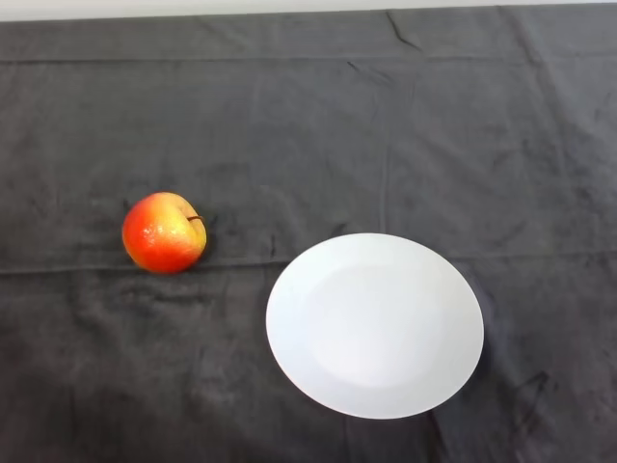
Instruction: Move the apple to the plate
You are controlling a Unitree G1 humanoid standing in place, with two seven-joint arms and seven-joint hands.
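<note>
Apple (164, 232): red-orange skin, with a yellow patch on the upper right side and a dark stem. Plate (375, 325): plain white, no pattern, faintly greyer in the centre well. Cloth (308, 125): dark charcoal grey, plain. Strip along top edge: pale off-white.

A staged test table: dark cloth (386, 125) spread flat, pale wall (193, 8) behind.
</note>
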